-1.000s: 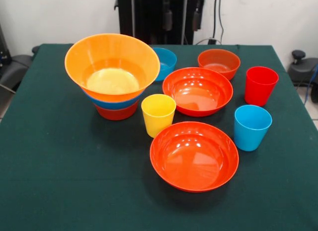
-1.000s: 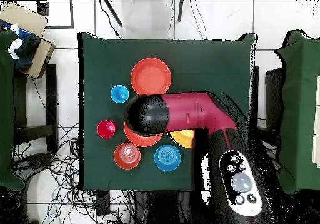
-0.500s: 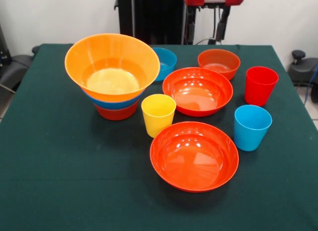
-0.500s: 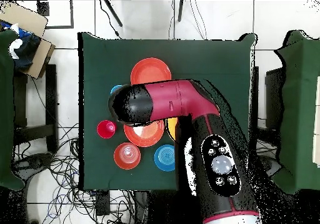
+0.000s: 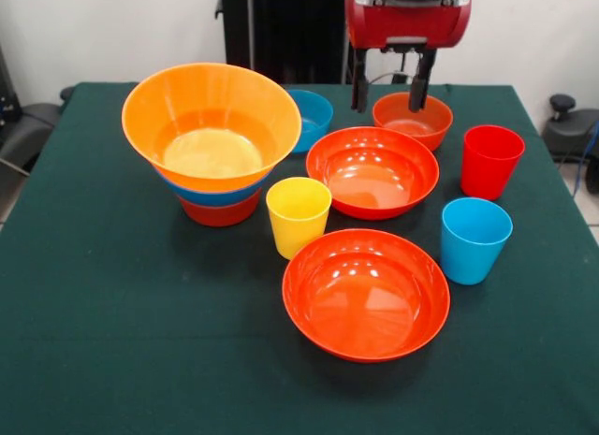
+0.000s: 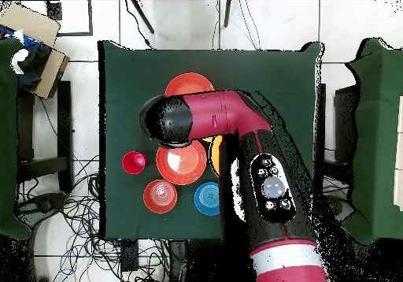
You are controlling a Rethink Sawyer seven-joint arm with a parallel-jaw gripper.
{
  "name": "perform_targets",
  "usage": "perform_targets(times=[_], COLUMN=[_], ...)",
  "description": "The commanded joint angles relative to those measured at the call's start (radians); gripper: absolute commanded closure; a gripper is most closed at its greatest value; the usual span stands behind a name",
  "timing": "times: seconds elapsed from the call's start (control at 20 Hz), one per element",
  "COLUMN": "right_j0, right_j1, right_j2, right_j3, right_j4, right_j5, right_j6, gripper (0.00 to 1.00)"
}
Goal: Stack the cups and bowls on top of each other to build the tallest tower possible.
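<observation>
Front view — gripper (image 5: pixel 391 91), fingers spread and empty, hangs above the near wide red-orange bowl's edge; the tower (image 5: pixel 212 140) — huge orange bowl nested atop blue and red-orange ones — stands well apart.

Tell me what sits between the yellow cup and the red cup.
In the front view, a wide red-orange bowl lies between the yellow cup and the red cup, on the green cloth.
</observation>
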Motion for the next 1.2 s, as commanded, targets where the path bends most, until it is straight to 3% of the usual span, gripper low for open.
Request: perform_targets(times=[0.05, 0.8, 1.2], right_j0=[0.05, 0.083, 0.125], right_j1=[0.086, 0.052, 0.056], right_j2=[-0.032, -0.067, -0.077], right_j3=[-0.073, -0.054, -0.145], right_j4=[0.004, 0.052, 0.083], right_j5=[0.028, 0.042, 0.135], right_j6=[0.139, 0.137, 0.131], gripper=[0.0, 0.0, 0.0])
